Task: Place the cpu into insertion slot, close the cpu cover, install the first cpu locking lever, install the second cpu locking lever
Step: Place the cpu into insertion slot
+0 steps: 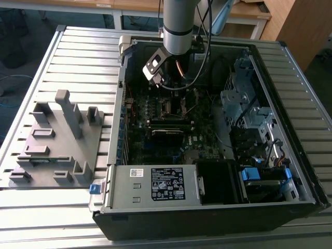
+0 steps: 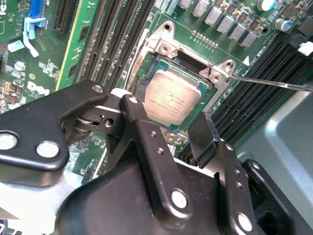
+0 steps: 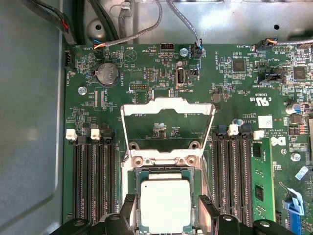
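The cpu point(image 3: 165, 203) point(image 2: 172, 98) lies flat inside the insertion slot point(image 3: 135, 196), silver top up. My gripper point(image 3: 167, 204) point(image 2: 171, 111) hovers right over it. One black finger point(image 3: 129, 208) stands at one side of the chip and one at the other, with a small gap at each, so the gripper is open. The cpu cover point(image 3: 167, 104) stands swung up on its hinge beyond the slot. A thin locking lever point(image 2: 271, 83) sticks out free beside the slot. In the exterior view the arm point(image 1: 176, 26) reaches down into the open computer case point(image 1: 290, 67).
Long black memory slots point(image 3: 93, 181) point(image 3: 234, 176) flank the socket on both sides. Cables point(image 3: 146, 29) run along the case wall. A grey fixture point(image 1: 57, 140) sits on the table at the exterior view's left. The power supply point(image 1: 155, 184) and drive cage point(image 1: 244, 98) crowd the case.
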`<action>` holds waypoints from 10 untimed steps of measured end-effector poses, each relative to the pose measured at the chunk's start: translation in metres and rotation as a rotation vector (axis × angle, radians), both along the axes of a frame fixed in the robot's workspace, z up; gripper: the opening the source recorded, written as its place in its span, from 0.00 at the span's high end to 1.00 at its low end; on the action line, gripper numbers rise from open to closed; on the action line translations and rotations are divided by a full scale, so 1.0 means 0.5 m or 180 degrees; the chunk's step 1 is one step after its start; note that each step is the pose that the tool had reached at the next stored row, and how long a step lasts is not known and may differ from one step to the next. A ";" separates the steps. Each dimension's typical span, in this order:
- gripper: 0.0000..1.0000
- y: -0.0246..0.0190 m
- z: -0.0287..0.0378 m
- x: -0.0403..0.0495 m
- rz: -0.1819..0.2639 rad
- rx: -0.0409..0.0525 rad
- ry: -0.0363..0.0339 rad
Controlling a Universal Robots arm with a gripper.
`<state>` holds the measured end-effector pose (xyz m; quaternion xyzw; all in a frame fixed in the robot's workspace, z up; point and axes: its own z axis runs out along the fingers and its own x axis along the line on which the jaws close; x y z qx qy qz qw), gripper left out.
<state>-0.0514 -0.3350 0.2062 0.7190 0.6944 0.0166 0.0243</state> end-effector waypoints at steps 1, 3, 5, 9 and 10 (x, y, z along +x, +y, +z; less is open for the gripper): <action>0.38 0.0000 0.000 0.000 0.0000 0.0000 0.0000; 0.38 -0.0001 0.000 0.000 0.0000 -0.0001 0.0000; 0.38 -0.0001 0.000 0.000 0.0000 -0.0001 0.0000; 0.46 0.0000 0.001 0.000 0.0000 -0.0001 0.0000; 0.52 -0.0001 0.001 0.000 0.0000 -0.0001 0.0000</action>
